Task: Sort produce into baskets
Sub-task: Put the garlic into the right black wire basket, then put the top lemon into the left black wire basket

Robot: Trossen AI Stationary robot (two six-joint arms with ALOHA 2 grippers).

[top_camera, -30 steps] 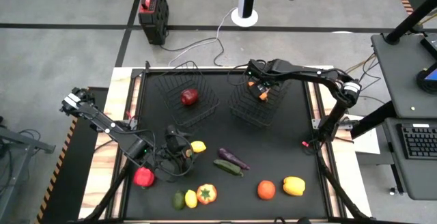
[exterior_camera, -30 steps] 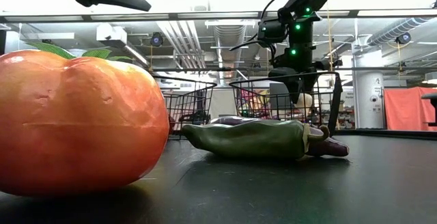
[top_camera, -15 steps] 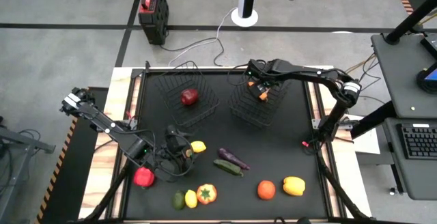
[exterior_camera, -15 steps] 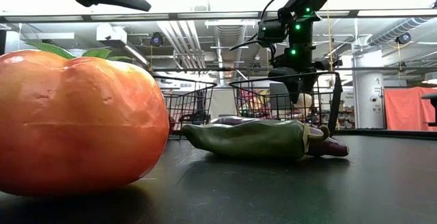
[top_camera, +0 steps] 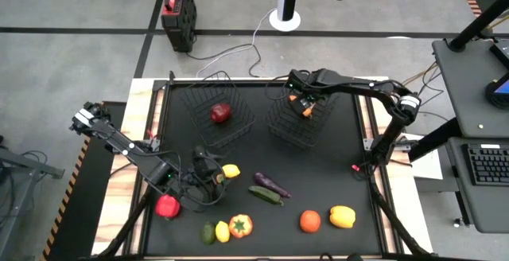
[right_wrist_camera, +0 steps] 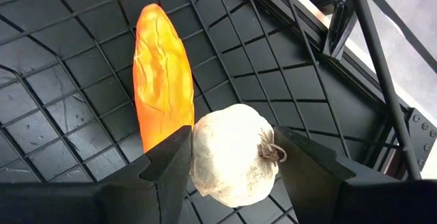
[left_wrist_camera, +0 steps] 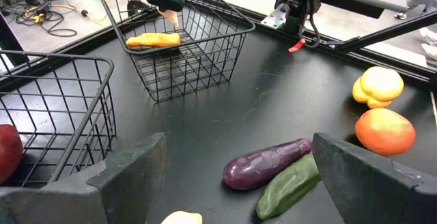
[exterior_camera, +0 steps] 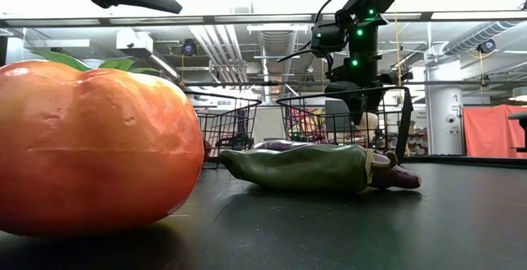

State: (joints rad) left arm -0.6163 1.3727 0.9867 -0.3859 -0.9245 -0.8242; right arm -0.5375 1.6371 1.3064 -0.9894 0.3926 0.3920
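Two black wire baskets stand at the table's far side. The left basket (top_camera: 221, 116) holds a red apple (top_camera: 220, 113). The right basket (top_camera: 296, 119) holds an orange carrot (right_wrist_camera: 162, 74) lying on its floor. My right gripper (top_camera: 307, 103) reaches down into the right basket, shut on a white garlic (right_wrist_camera: 234, 154). My left gripper (top_camera: 211, 173) is open and empty, low over the table beside a lemon (top_camera: 231, 170). In the left wrist view the gripper (left_wrist_camera: 232, 183) faces a purple eggplant (left_wrist_camera: 266, 164) and a green cucumber (left_wrist_camera: 287, 186). My right gripper pinches the garlic's two opposite sides (right_wrist_camera: 199, 157) between its two fingers. The fingers come from above, pointing down into the right basket. The garlic sits between the fingertips beside the carrot's near end; whether it touches the basket floor I cannot tell.
Loose produce lies along the table's near half: a red pepper (top_camera: 168, 206), a small green and a small yellow piece (top_camera: 215, 232), an orange-red tomato (top_camera: 240, 226), an orange tomato (top_camera: 310, 221) and a yellow pepper (top_camera: 342, 216). The low view is half filled by one orange fruit (exterior_camera: 90, 146).
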